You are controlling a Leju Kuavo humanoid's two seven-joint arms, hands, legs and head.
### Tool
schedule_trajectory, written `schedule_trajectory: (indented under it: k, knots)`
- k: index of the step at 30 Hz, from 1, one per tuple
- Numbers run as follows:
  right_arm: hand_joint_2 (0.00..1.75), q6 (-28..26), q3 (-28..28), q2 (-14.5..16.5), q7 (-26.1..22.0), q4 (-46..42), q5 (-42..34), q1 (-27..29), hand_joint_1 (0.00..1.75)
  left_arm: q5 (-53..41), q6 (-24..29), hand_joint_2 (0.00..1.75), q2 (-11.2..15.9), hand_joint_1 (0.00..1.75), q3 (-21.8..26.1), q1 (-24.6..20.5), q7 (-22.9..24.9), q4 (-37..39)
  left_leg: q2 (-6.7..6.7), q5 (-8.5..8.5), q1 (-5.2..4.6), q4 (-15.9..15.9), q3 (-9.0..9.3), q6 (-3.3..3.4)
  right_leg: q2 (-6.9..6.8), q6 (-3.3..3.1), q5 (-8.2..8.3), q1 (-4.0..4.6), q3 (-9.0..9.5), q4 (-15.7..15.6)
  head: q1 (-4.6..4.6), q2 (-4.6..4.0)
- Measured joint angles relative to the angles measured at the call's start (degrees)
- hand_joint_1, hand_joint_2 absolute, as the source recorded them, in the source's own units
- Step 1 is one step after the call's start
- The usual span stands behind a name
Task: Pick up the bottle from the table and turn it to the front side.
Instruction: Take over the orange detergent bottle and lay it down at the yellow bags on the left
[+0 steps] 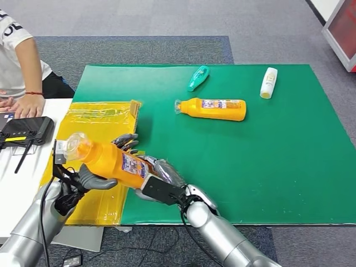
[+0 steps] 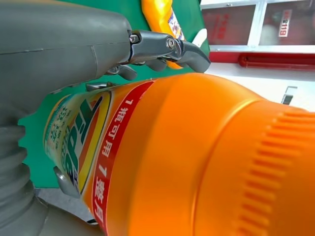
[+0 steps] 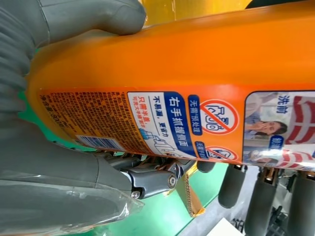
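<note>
An orange bottle [image 1: 107,160] with a clear cap is held above the yellow sheet, lying nearly level with its cap toward the left. My left hand [image 1: 79,183] grips it from below near the neck, the thumb along its side. My right hand [image 1: 157,173] holds the base end. In the left wrist view the orange bottle [image 2: 193,157] shows its big coloured front label, with my left hand [image 2: 59,49] wrapped over it. The right wrist view has the orange bottle [image 3: 193,73] turned with its small-print back label facing the camera, inside my right hand [image 3: 55,162].
On the green mat [image 1: 272,167] lie a second orange bottle [image 1: 212,109], a teal bottle [image 1: 198,78] and a white bottle [image 1: 268,82]. A yellow plastic sheet [image 1: 100,119] covers the mat's left edge. A person's hand [image 1: 27,104] and a black device [image 1: 25,130] rest on the white table [image 1: 16,183].
</note>
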Motion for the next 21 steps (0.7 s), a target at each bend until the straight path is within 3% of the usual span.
schedule_trajectory:
  k: [21]
  knots:
    - [1.75,0.4,0.0,0.3,1.2,5.1,0.1,-1.1,1.75,-2.0,2.7,1.75,0.5,0.0,0.1,-0.2,0.0,-1.1,0.01,0.01,0.0,0.0,0.0,-0.02,0.01,-0.02,0.02,0.0,-0.02,0.0,0.01,-0.01]
